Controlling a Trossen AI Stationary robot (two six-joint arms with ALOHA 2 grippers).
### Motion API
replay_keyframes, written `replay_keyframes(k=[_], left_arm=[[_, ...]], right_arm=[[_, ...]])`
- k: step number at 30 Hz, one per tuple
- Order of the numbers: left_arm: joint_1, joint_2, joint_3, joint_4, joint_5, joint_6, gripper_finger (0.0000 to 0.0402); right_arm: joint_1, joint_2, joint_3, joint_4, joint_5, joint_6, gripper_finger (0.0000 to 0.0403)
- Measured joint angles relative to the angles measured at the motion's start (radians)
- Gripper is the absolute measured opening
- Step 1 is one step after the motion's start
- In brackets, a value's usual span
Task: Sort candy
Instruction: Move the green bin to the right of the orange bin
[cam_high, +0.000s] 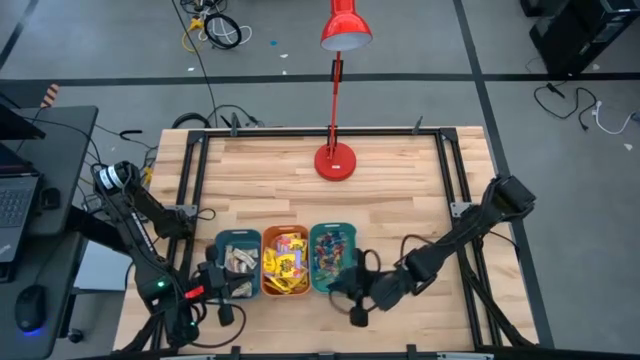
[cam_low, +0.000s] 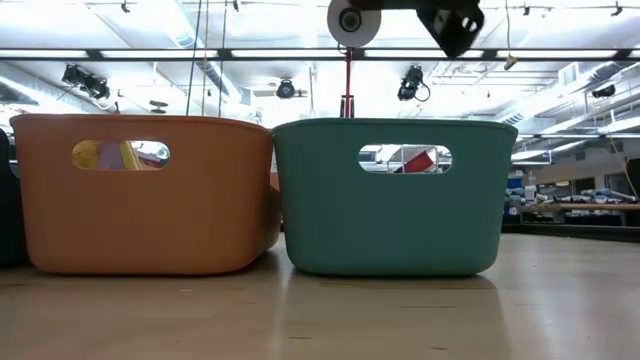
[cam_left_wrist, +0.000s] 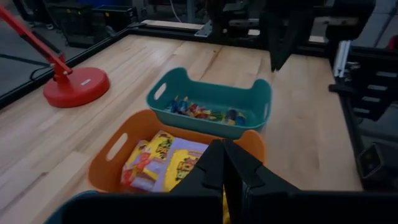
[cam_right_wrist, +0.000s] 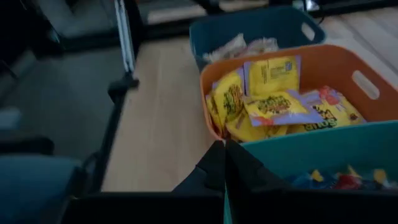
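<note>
Candy fills three bins: yellow packets (cam_right_wrist: 272, 106) in the orange bin (cam_high: 284, 262), small bright pieces (cam_left_wrist: 205, 112) in the teal bin (cam_high: 332, 258), pale bars (cam_high: 238, 259) in the blue bin (cam_high: 237, 264). Left gripper (cam_left_wrist: 224, 180) and right gripper (cam_right_wrist: 224, 163) hover at the bins' near ends, fingers together.

Yellow packets (cam_right_wrist: 272, 107) with dark print filled the orange bin (cam_high: 285, 262); tiny red, blue pieces (cam_left_wrist: 202, 112) speckled the teal bin (cam_high: 333, 258); the lamp (cam_high: 336, 160) was red.

Yellow candy packets (cam_left_wrist: 163, 163) are lying in an orange bin (cam_left_wrist: 113, 163), small coloured sweets (cam_left_wrist: 202, 112) filling the teal bin (cam_left_wrist: 252, 99) beyond, the left gripper's (cam_left_wrist: 224, 180) fingers pressing together.
</note>
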Motion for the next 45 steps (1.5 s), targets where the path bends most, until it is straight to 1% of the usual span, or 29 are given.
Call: replay_keyframes(k=[5, 8, 10, 14, 24, 28, 45], left_arm=[[0.000, 0.000, 0.000, 0.085, 0.005, 0.083, 0.0000], [0.000, 0.000, 0.000, 0.104, 0.005, 0.102, 0.0000], [0.000, 0.000, 0.000, 0.109, 0.004, 0.101, 0.0000], [0.000, 0.000, 0.000, 0.110, 0.003, 0.103, 0.0000], [0.000, 0.000, 0.000, 0.116, -0.005, 0.125, 0.0000], [0.000, 0.000, 0.000, 0.116, -0.005, 0.125, 0.0000], [0.000, 0.006, -0.001, 0.117, -0.004, 0.125, 0.0000]], right_arm=[[0.000, 0.096, 0.177, -0.237, -0.001, -0.012, 0.0000], [0.000, 0.147, 0.256, -0.329, -0.007, -0.012, 0.0000], [0.000, 0.176, 0.297, -0.359, -0.033, -0.012, 0.0000], [0.000, 0.225, 0.341, -0.367, -0.074, -0.024, 0.0000], [-0.005, 0.255, 0.348, -0.368, -0.085, -0.025, 0.0000], [-0.010, 0.276, 0.348, -0.373, -0.120, -0.055, 0.0000], [-0.034, 0.298, 0.348, -0.389, -0.101, -0.053, 0.0000]])
